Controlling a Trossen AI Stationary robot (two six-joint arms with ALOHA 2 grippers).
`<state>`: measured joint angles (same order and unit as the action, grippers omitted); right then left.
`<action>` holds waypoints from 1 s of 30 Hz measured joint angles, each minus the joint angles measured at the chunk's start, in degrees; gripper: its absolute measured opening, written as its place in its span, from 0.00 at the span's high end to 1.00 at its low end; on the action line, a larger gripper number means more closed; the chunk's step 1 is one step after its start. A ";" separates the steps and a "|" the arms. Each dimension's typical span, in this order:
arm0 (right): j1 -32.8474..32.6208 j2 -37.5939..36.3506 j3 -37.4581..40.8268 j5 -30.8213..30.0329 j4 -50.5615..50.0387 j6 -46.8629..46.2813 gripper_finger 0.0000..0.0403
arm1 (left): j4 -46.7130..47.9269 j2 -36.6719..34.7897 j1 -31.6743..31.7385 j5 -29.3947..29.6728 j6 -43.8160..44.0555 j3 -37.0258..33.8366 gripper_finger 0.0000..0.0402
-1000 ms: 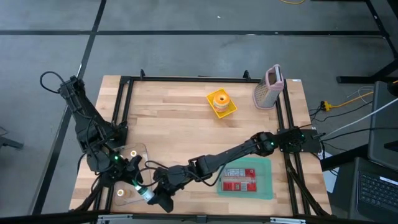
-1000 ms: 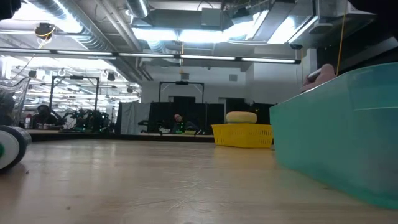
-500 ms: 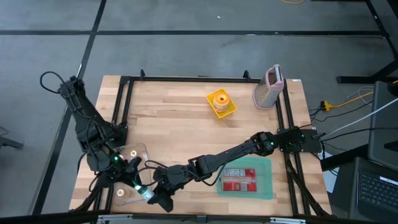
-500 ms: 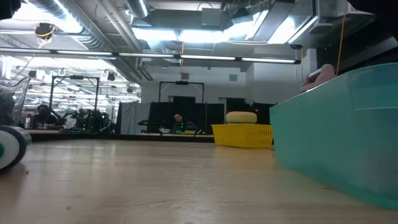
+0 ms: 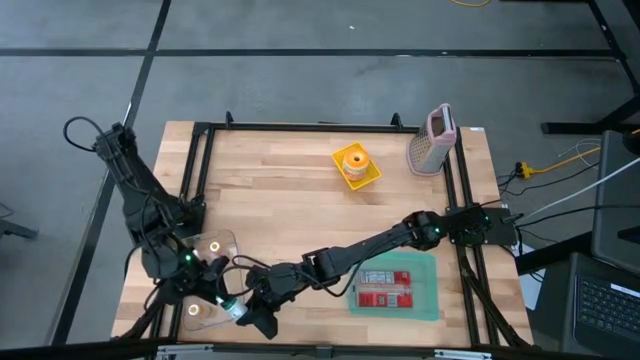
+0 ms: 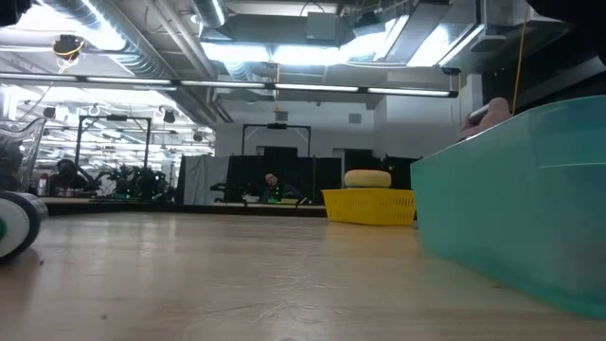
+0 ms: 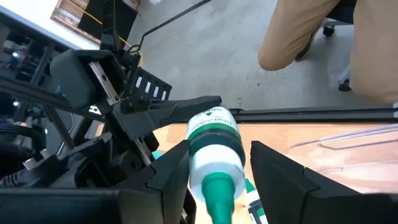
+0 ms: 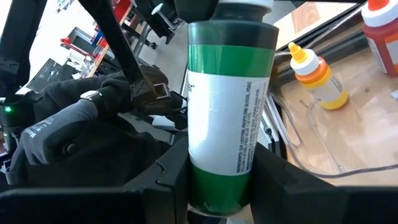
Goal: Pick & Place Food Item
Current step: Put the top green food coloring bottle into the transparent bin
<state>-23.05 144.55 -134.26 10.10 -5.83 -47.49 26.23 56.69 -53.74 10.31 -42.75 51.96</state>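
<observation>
Near the table's front-left corner, a green-banded squeeze bottle [image 5: 232,309] hangs between both arms: right gripper [image 8: 219,186] clamped on its smooth, probably light, slippery body, left gripper [image 7: 214,180] fingers apart around the nozzle end, the sensible second hold.

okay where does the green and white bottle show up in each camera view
High: bottle near the front left edge, between both grippers.
Low: only a rounded green-and-white bit at the far left edge, maybe the bottle.
Left wrist: centre, nozzle toward camera.
Right wrist: centre, filling the frame.
Shared landmark: the bottle's green band.
</observation>
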 joint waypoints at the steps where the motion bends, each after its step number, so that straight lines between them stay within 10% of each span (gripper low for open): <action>1: 0.00 0.00 0.00 0.00 -0.08 -0.01 0.71 | -0.02 0.34 0.36 -0.19 -0.05 0.00 0.59; 30: -0.31 0.09 0.04 0.14 0.23 0.44 0.71 | -0.66 1.18 3.83 -2.93 -1.78 0.04 0.72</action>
<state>-23.35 144.64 -134.21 10.24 -5.61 -47.04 25.57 57.87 -49.91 7.38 -44.53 52.01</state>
